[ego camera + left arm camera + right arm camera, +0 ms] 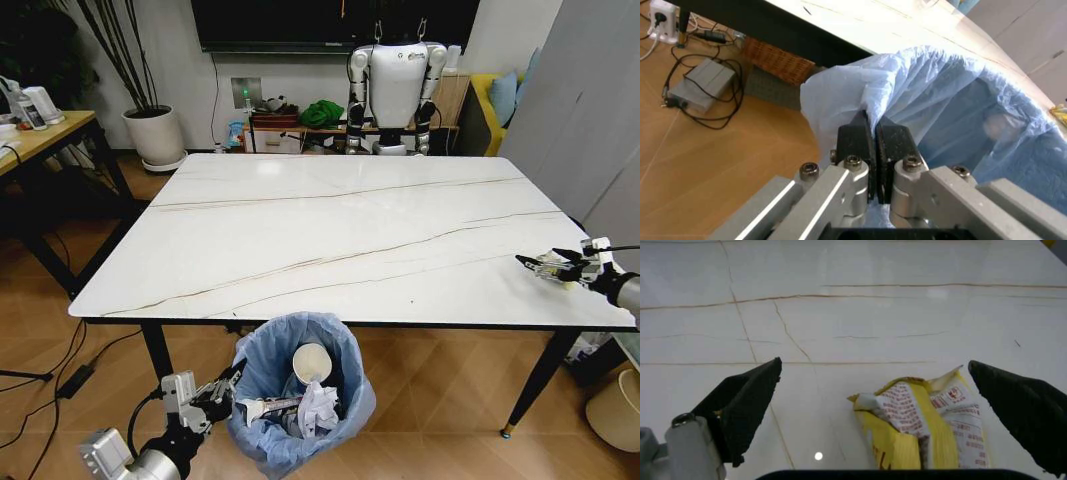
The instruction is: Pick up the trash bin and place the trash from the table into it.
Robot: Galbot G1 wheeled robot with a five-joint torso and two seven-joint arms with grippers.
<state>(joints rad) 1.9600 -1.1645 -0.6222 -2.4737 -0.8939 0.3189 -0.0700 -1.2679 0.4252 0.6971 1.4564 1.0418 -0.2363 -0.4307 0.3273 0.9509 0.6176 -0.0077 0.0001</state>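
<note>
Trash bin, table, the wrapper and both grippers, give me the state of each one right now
Trash bin: held below the table's near edge, holding a paper cup and crumpled papers.
Left gripper: shut on the bin's bag rim.
Right gripper: open around a crumpled yellow-white wrapper.
Table: bare apart from that wrapper.

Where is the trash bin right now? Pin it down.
In the head view the trash bin hangs below the table's near edge, left of centre, its bag rim pinched by the left gripper.

The yellow-and-white wrapper (923,425) is cut off by the right wrist view's lower edge, its print unreadable.
</note>
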